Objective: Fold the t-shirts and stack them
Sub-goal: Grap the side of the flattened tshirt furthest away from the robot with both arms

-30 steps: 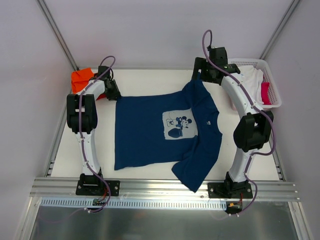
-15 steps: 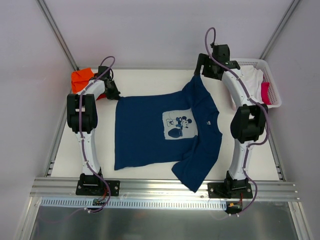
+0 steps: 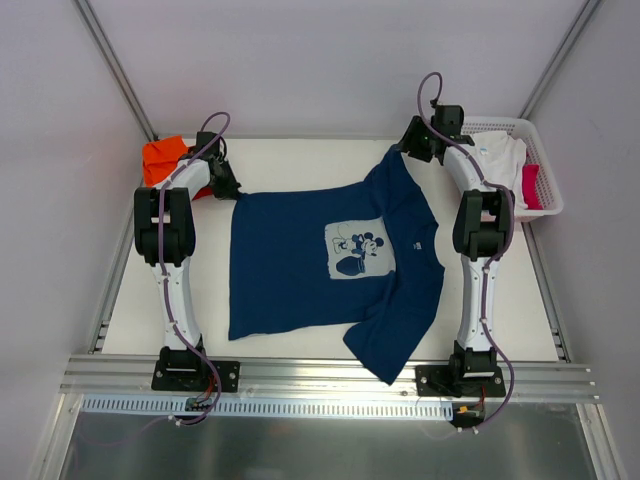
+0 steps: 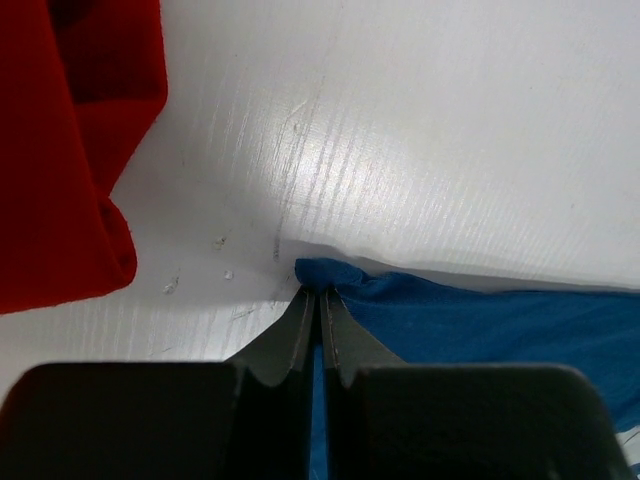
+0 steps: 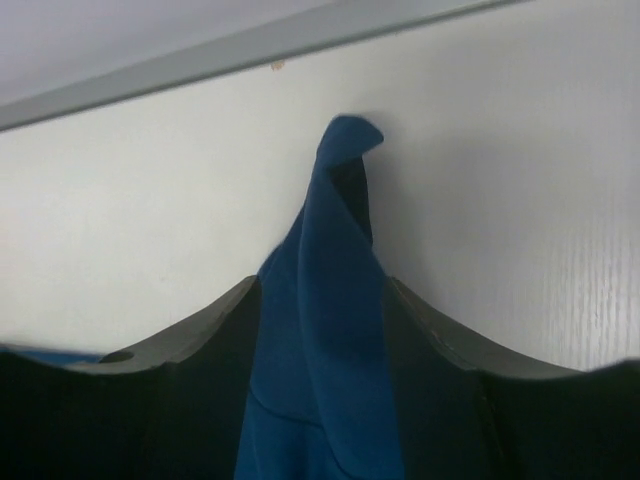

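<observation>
The navy blue t-shirt (image 3: 290,270) lies spread on the white table (image 3: 300,160), print (image 3: 358,248) up, its near sleeve folded over at the front. My left gripper (image 3: 231,189) is shut on its far left hem corner, low at the table; the left wrist view shows the jaws (image 4: 320,292) pinching the blue cloth (image 4: 480,320). My right gripper (image 3: 405,150) is part open over the far sleeve tip, at the back edge. In the right wrist view the blue cloth (image 5: 330,350) fills the gap between the fingers (image 5: 225,310).
An orange t-shirt (image 3: 162,156) lies bunched at the back left corner, just behind my left gripper; it shows as red-orange cloth (image 4: 60,150) in the left wrist view. A white lattice basket (image 3: 540,145) at the back right holds a white t-shirt (image 3: 503,160) and a red one (image 3: 532,185).
My right gripper has come down toward the sleeve, and its arm has swung in to stand straighter. The left arm and the shirt body have not moved.
</observation>
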`<state>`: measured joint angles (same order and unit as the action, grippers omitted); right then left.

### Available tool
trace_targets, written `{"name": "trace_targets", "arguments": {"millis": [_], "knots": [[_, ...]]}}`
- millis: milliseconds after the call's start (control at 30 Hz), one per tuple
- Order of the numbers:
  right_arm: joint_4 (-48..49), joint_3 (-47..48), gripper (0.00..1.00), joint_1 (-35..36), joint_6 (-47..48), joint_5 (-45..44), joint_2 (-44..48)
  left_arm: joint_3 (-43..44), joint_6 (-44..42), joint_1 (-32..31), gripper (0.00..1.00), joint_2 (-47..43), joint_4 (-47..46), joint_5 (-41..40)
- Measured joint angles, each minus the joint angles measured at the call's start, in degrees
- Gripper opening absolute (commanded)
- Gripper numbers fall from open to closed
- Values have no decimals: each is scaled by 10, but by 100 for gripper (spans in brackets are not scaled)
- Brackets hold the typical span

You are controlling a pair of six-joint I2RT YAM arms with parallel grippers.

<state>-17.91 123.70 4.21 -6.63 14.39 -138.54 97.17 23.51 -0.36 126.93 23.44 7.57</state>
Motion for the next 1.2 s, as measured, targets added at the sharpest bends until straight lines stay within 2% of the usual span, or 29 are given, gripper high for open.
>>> {"name": "trace_targets", "arguments": {"millis": [400, 533, 700, 967, 1200], "knots": [[140, 17, 52, -10, -49, 51, -63, 2, 0, 0, 0, 2, 0, 10], [172, 18, 47, -10, -74, 62, -88, 2, 0, 0, 0, 2, 0, 10], [189, 18, 35, -10, -94, 72, -104, 2, 0, 0, 0, 2, 0, 10], [218, 18, 42, -10, -110, 76, -110, 2, 0, 0, 0, 2, 0, 12], [223, 27, 42, -14, -115, 80, -128, 4, 0, 0, 0, 3, 0, 14]]}}
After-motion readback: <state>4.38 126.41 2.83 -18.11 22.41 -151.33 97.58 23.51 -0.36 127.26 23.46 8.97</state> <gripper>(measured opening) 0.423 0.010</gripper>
